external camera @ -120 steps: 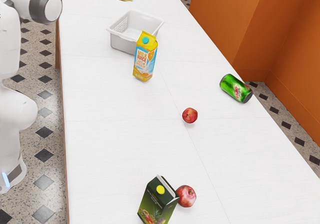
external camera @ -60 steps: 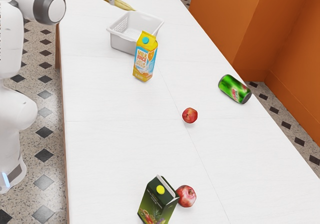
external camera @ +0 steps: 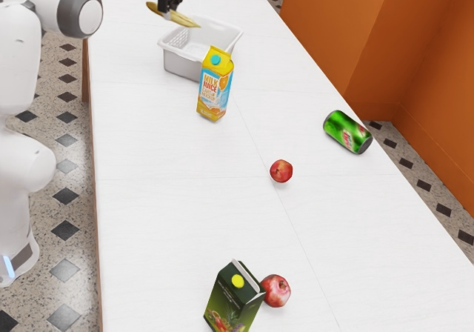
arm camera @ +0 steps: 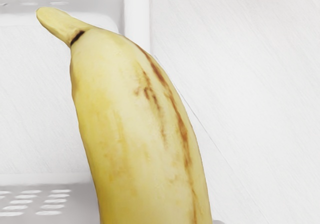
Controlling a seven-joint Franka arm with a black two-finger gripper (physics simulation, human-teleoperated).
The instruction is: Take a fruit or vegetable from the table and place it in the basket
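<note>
Holding a banana (external camera: 187,21) fast in our gripper (external camera: 169,10), we hovered over the edge of the basket (external camera: 178,66) toward the far end of a white table (external camera: 155,198), with orange walls (external camera: 333,35) at the exterior view's right and diamond-patterned floor (external camera: 44,204) at its left.

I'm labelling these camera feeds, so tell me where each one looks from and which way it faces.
Exterior view: beside the arm, above table height, facing down across the white tabletop; the white jointed arm shows at the exterior view's left, the black two-finger hand near the top.
Wrist view: on the hand, facing down past the held yellow, brown-streaked banana toward the pale, slotted plastic basket.
Shared: banana, basket and tabletop.
</note>
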